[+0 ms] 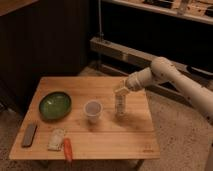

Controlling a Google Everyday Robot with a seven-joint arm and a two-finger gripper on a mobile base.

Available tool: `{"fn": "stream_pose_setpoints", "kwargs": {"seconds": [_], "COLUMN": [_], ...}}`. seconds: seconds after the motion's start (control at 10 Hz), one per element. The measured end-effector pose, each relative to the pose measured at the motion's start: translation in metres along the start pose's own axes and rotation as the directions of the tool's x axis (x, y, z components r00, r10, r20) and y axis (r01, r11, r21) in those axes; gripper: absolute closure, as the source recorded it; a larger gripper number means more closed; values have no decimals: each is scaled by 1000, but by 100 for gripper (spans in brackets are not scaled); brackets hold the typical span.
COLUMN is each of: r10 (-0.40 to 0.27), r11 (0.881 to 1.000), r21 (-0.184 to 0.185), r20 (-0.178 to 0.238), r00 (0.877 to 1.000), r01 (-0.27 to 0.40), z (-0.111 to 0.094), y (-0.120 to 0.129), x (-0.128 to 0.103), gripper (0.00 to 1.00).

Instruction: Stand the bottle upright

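Gripper (121, 91): right of the cup (93, 110) and slightly behind it, pointing down onto the top of the bottle (120, 107). Its pale housing overlaps the bottle's upper end.
Gripper state: slightly open; cannot tell whether it has hold of the bottle or only meets it.
Bottle: just right of the cup, near but apart from it. Base on the table, body upright or very close to it. Slim, cream-white, with a faint pattern on the side, and a little taller than the cup.
Arm (172, 80): white, comes in from the right of the cup past the table's right edge and slopes down and left to the gripper.
Cup: translucent whitish, upright with its mouth up, near the middle of the table.
Bowl (55, 105): green, left of the cup and well apart from it, sitting flat.
Packet (56, 139): flat and pale, front-left of the cup, close to the front edge.
Orange item (67, 149): long and thin, front-left of the cup, just beside the packet on the cup's side. Cannot tell whether the two touch.
Dark block (29, 135): flat, farthest left of the cup, by the table's left front corner.
Table (115, 137): low, wooden, carries everything listed except the arm.
Background: dark wood panelling and a metal shelf frame behind the cup.
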Motion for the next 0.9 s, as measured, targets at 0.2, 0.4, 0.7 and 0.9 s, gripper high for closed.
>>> {"fn": "stream_pose_setpoints", "kwargs": {"seconds": [0.2, 0.4, 0.7, 0.9], "r10": [-14, -22, -53, -61], "r11": [1000, 999, 997, 996], "r21": [-16, -32, -55, -65], "r20": [44, 80, 100, 85], "r00": [999, 997, 994, 995], "r01": [14, 24, 59, 66], "z": [3, 6, 9, 10], "y": [-1, 0, 1, 3], "x": [0, 0, -3, -4], "gripper": [74, 83, 89, 74]}}
